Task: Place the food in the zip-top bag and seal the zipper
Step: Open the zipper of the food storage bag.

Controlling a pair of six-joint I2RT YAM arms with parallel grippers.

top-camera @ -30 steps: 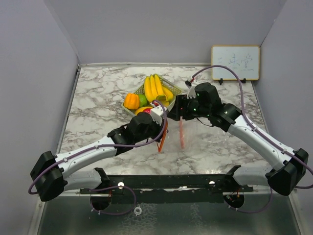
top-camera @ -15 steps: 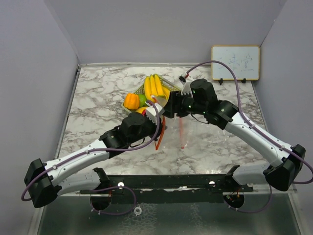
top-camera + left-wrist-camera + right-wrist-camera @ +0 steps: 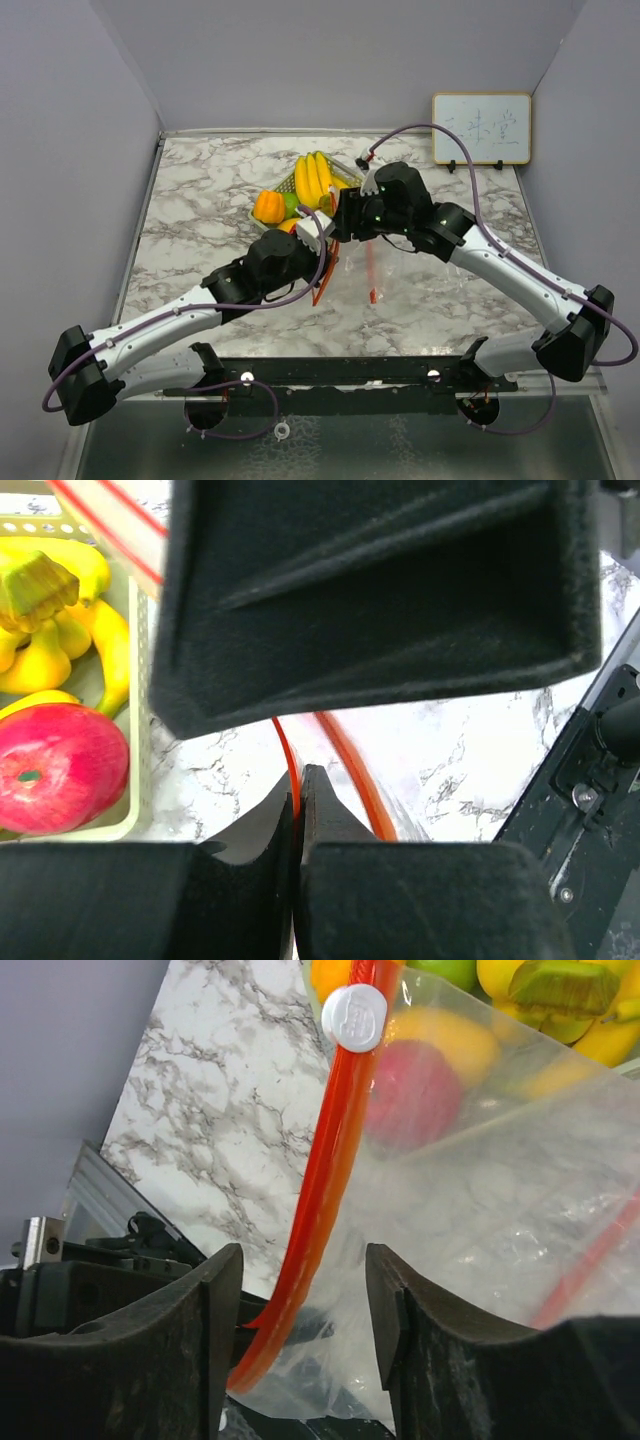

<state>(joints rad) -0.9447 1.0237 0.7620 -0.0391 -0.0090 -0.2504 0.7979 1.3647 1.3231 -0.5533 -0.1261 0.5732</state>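
The clear zip-top bag [image 3: 400,275] with a red zipper strip [image 3: 372,270] hangs just in front of the basket. My left gripper [image 3: 322,228] is shut on one red zipper edge [image 3: 291,780], as the left wrist view [image 3: 298,785] shows. My right gripper [image 3: 338,214] is open; in the right wrist view [image 3: 305,1305] the other red zipper strip [image 3: 325,1180], with its white slider [image 3: 354,1017], runs between its fingers. The food lies in the pale green basket [image 3: 352,172]: bananas [image 3: 315,180], an orange fruit [image 3: 268,207], a lime [image 3: 291,203], a red apple [image 3: 60,770].
A small whiteboard [image 3: 481,128] stands at the back right. A black rail [image 3: 340,375] runs along the table's near edge. The right gripper's black body [image 3: 380,590] fills the top of the left wrist view. Grey walls close in both sides.
The left gripper has risen a little and the right one has moved slightly left, carrying the bag's mouth with them. The right gripper now sits right beside the left one at the basket's near corner.
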